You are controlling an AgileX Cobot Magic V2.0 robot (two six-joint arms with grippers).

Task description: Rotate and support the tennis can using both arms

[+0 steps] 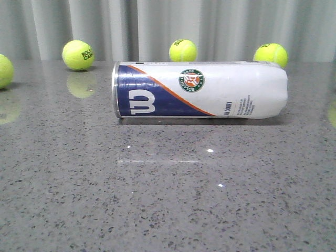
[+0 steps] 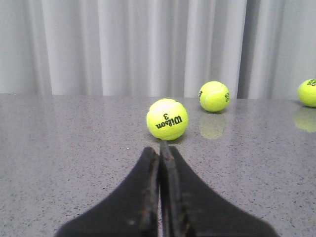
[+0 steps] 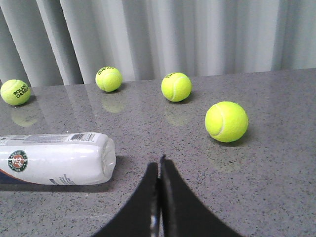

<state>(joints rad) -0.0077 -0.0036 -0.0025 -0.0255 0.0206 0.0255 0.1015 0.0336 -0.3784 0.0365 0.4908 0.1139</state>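
The tennis can [image 1: 199,90] lies on its side across the middle of the grey table, silver rim to the left, white closed end to the right. Its navy panel with the white W, orange stripe and round badge face the front camera. Its white end also shows in the right wrist view [image 3: 59,158]. No gripper shows in the front view. My left gripper [image 2: 159,148] is shut and empty, low over the table, pointing at a tennis ball [image 2: 167,119]. My right gripper [image 3: 159,163] is shut and empty, just beside the can's closed end, apart from it.
Yellow-green tennis balls lie scattered behind the can [image 1: 78,54] [image 1: 183,50] [image 1: 270,54], and one at the far left edge [image 1: 4,70]. The right wrist view shows one ball close by [image 3: 226,121]. A grey curtain [image 1: 168,26] closes the table's back.
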